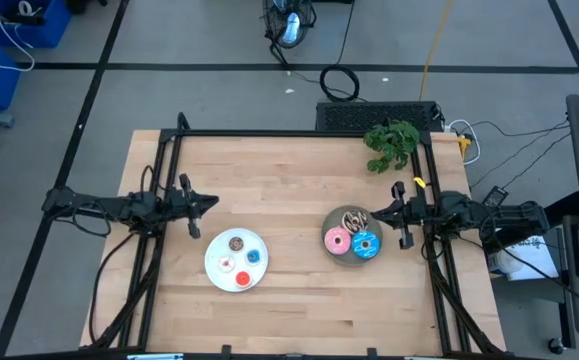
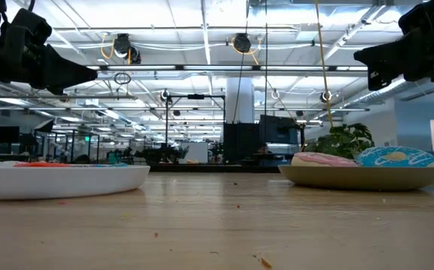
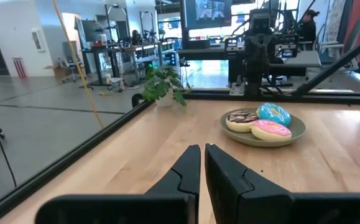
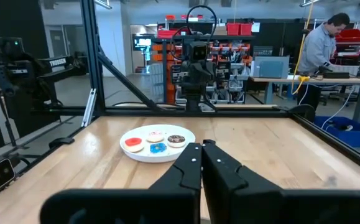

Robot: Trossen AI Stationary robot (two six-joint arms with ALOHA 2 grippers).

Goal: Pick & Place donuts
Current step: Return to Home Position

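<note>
Donuts (image 1: 337, 240) on grey plate (image 1: 349, 261), left pincer (image 3: 202, 148) closed, right pincer (image 4: 201, 144) closed

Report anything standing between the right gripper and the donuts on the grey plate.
Nothing visible does. The right gripper, shut, hangs raised beside the grey plate, whose three donuts lie uncovered. The left gripper waits near the white plate.
</note>
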